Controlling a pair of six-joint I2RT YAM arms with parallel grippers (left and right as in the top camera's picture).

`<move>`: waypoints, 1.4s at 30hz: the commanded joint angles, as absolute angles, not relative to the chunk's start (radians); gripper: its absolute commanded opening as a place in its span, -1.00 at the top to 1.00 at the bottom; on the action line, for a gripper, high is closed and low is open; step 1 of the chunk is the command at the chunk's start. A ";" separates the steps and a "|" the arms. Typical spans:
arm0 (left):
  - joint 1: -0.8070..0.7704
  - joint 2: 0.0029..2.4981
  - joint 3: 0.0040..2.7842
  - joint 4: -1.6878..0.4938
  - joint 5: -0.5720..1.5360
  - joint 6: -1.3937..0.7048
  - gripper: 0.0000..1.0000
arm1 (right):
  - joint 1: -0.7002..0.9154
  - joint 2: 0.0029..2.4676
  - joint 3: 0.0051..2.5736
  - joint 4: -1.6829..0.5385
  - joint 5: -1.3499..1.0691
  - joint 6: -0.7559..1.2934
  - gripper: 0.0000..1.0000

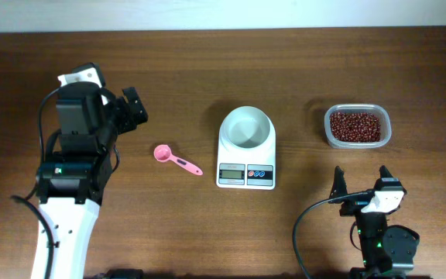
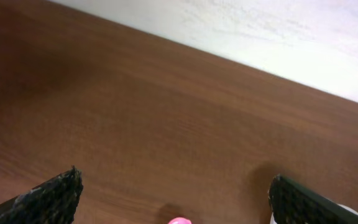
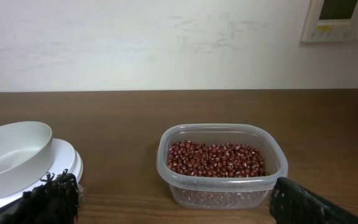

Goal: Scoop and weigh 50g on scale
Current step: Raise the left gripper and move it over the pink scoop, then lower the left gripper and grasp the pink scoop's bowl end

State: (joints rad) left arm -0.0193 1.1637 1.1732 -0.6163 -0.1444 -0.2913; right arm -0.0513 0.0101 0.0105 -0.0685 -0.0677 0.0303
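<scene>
The white scale stands mid-table with a round white bowl on top; the bowl holds nothing. Its bowl also shows at the left of the right wrist view. The 50g beans are a red-brown heap in a clear tub at the right, seen close in the right wrist view as beans. My left gripper hangs open left of the scale, above and behind a pink spoon. My right gripper stands open in front of the tub, holding nothing.
The pink spoon lies flat between my left arm and the scale, bowl end to the left; its tip peeks in at the bottom of the left wrist view. A white wall runs along the table's far edge.
</scene>
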 commanded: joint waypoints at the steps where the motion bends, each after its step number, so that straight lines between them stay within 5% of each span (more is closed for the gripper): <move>1: -0.017 1.208 1.192 -0.617 -0.126 -0.310 -0.98 | -0.046 0.004 0.006 -0.075 -0.059 0.041 -0.98; 9: -0.018 1.343 1.192 -0.649 0.273 -0.310 -0.98 | -0.046 0.004 0.006 -0.075 -0.059 0.041 -0.98; 41: -0.019 1.443 1.098 -0.975 0.029 -1.136 -0.98 | -0.046 0.004 0.006 -0.075 -0.058 0.041 -0.98; 42: -0.019 1.457 1.098 -0.966 0.029 -1.136 -0.83 | -0.046 0.004 0.006 -0.075 -0.059 0.041 -0.98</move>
